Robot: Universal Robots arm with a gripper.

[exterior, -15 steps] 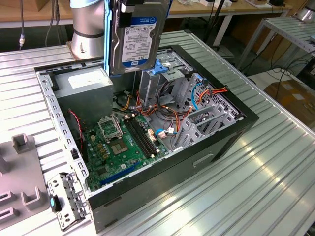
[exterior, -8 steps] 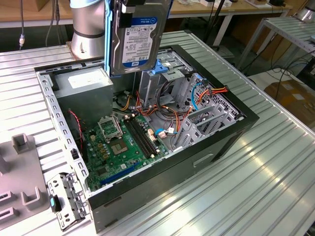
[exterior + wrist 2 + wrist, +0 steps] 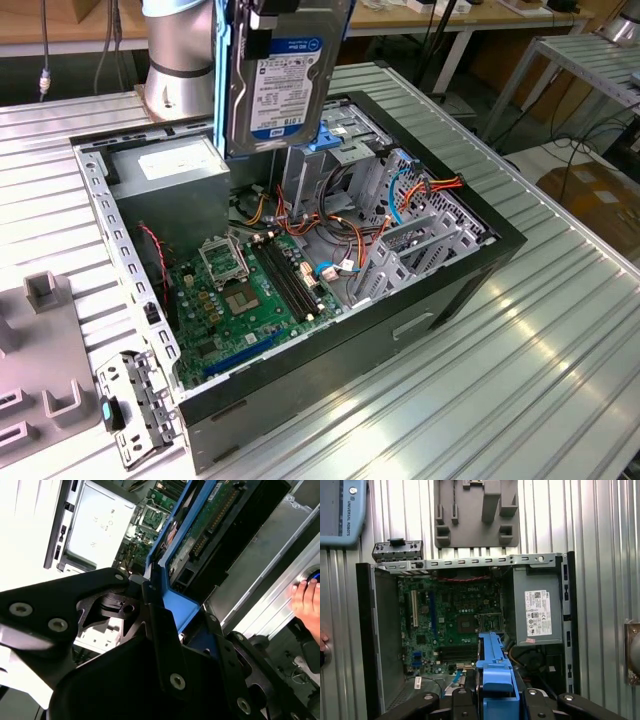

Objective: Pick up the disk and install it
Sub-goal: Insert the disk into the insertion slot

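Blue-railed disk (image 3: 285,75) clamped in claw (image 3: 497,700), above case (image 3: 400,330)

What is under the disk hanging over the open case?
Under the disk, clamped in the claw, lie orange cables and the metal drive cage. The disk's body covers whatever sits straight below it.

White-and-blue sticker (image 3: 283,100) on disk (image 3: 288,80), "1.0TB" legible, finer print too small to read, white label w/ barcodes (image 3: 538,612) on grey power supply (image 3: 520,630), fine print illegible, short dark maker's wording on blue-grey pendant (image 3: 340,525)
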